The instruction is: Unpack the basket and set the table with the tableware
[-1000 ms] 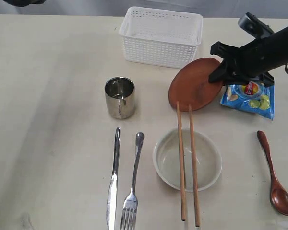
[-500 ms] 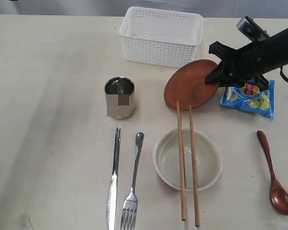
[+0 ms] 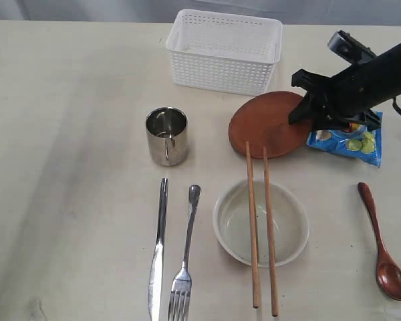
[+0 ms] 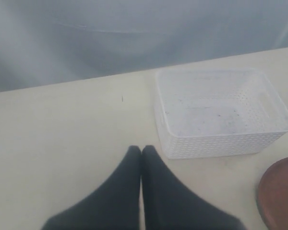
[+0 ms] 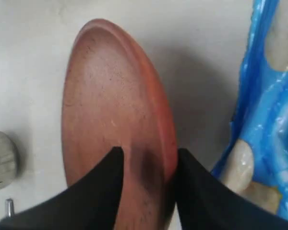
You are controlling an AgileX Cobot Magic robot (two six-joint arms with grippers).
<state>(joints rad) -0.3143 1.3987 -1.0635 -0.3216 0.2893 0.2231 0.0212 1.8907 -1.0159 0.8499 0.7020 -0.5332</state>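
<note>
The brown plate had sunk from its tilt to lie almost flat on the table, just before the basket. The left gripper faced the basket, pinched closed and empty, while the right gripper was opening around the plate's rim. A careless release could have shoved the plate against the chopsticks, which lay farther from the basket.

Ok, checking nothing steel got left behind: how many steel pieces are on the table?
3: the steel cup left of the plate, and the knife and fork side by side left of the bowl. The basket holds none.
</note>
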